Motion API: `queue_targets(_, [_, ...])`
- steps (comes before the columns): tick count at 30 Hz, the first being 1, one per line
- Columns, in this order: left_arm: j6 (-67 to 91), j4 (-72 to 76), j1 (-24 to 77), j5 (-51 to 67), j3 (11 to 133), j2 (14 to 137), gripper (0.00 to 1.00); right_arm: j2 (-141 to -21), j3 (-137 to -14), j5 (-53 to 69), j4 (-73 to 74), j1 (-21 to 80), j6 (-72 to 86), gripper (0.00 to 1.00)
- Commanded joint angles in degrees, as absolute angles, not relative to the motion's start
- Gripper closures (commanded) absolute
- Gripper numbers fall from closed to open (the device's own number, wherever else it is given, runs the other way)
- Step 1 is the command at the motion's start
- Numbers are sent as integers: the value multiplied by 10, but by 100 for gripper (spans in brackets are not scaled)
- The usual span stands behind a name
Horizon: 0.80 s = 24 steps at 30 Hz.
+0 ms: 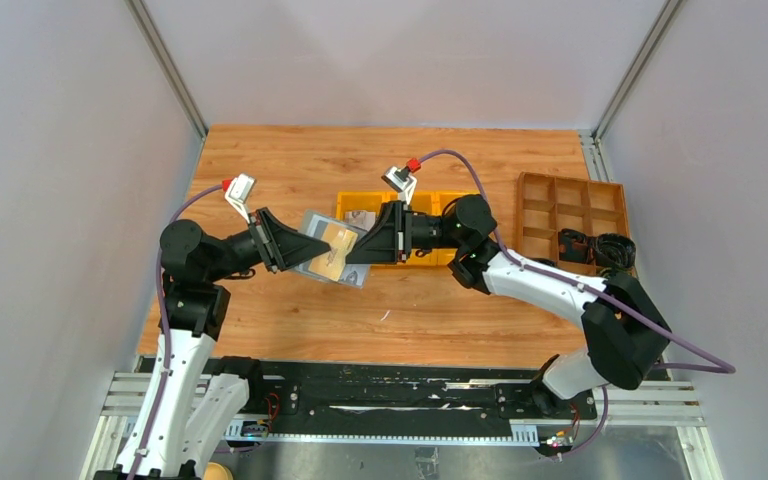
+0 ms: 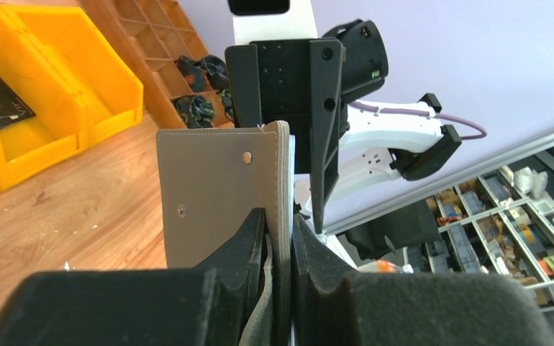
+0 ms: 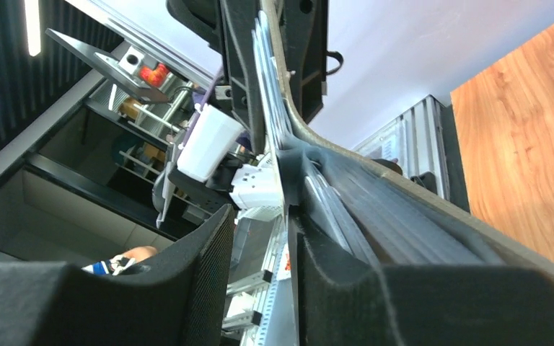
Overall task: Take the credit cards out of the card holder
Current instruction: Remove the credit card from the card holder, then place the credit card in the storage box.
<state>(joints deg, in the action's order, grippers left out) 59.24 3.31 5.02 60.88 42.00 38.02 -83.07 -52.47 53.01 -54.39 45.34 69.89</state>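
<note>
Jaws of the left gripper (image 1: pixel 298 250) and the right gripper (image 1: pixel 358 248) face each other in the top view across the small matte grey folding card holder (image 1: pixel 325 252), which is held clear of the wooden table (image 1: pixel 440 320) near the yellow plastic bin tray (image 1: pixel 440 200). Left wrist view: the left jaws are clamped on one edge of the upright card holder (image 2: pixel 216 187). Right wrist view: the right jaws stand apart with open space between them, and the card holder, with thin pale credit cards (image 3: pixel 269 79) edge-on inside, runs along the finger on the right of that view.
</note>
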Motion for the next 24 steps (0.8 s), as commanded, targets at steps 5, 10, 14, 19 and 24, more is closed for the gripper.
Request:
queue_targets(5, [606,73,54,604,440,374,100,-881,-543,493,-684,460,786,55])
queue_targets(10, [603,74,54,606,443,374,100,-882,-542,499,-680,458,787,90])
queue_targets(14, [595,71,54,608,446,375,100,-860,-506,511,-678,430,789,100])
queue_targets(19, [574,51,54,609,456,377,100,-804,-457,556,-600,361,743,100])
queue_targets(24, [514,5,54,610,473,382,100,-731,-484,630,-302,276,596,100])
